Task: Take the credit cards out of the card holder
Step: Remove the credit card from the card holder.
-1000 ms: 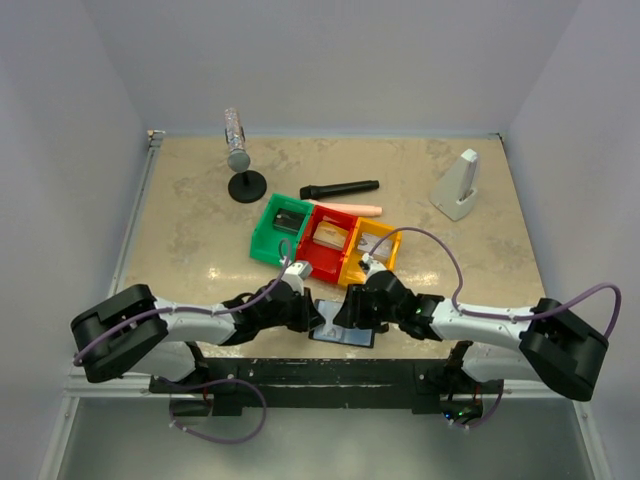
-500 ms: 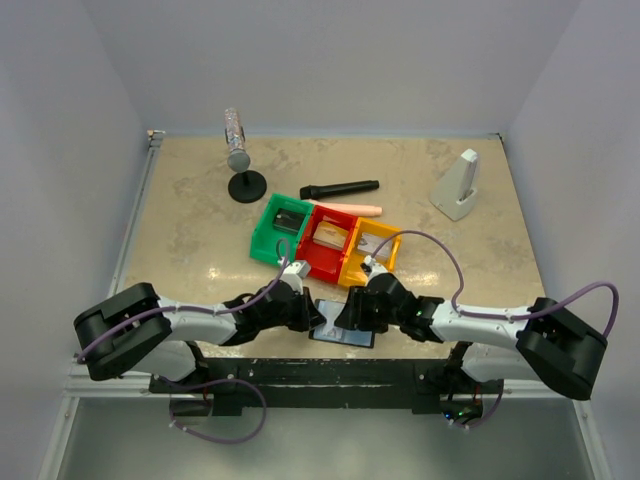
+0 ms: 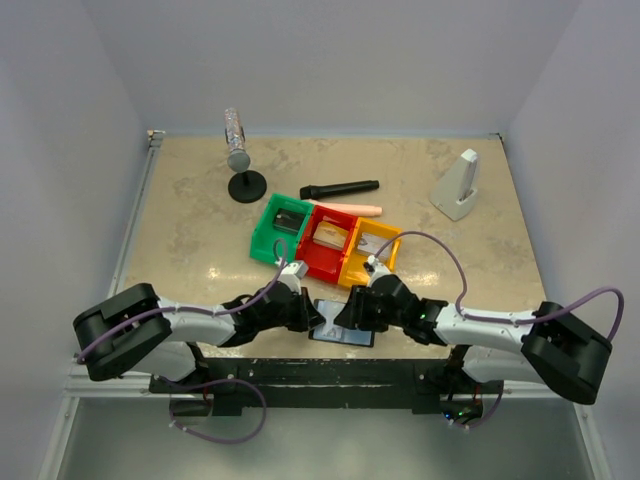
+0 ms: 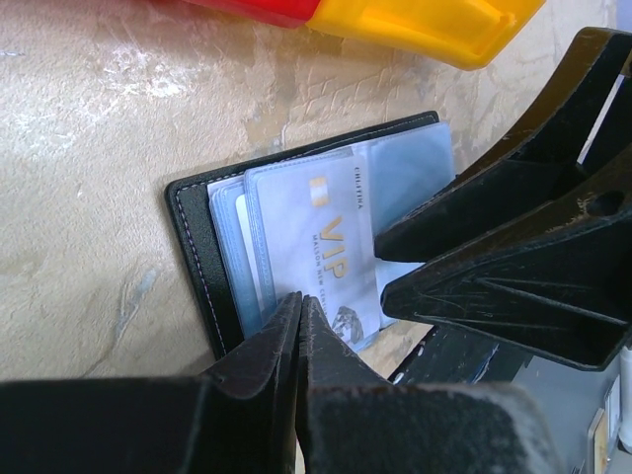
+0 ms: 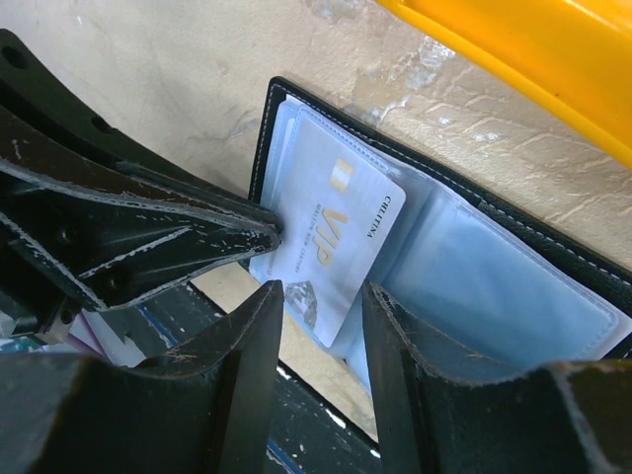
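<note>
Black card holder (image 4: 194, 247) lies open, bluish VIP card (image 4: 316, 242) showing.

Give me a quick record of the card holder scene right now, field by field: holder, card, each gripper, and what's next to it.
Card holder: open, lying flat on the table
Card: pale, marked VIP, sticking partly out of the clear sleeves
Left gripper: shut, tips at the card's edge
Right gripper: open, fingers on either side of the card's corner
Nearby: yellow bin just beyond the holder
Status: card not yet out
</note>
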You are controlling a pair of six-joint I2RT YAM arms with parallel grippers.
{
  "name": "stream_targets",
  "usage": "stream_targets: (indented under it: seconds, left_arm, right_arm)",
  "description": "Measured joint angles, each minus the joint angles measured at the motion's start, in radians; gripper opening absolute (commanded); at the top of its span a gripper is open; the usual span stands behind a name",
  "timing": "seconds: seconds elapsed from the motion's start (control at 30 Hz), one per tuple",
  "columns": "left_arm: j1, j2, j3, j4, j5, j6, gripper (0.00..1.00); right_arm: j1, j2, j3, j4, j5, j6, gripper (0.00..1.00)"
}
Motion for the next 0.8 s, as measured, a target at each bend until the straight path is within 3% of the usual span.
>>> stream_targets:
  seconds: [0.8]
  left_arm:
    - [0.000, -0.093, -0.039, -0.065, -0.041, 0.001, 0.10]
  right_arm:
    - [0.000, 0.027, -0.013, 0.056, -0.003, 0.015, 0.42]
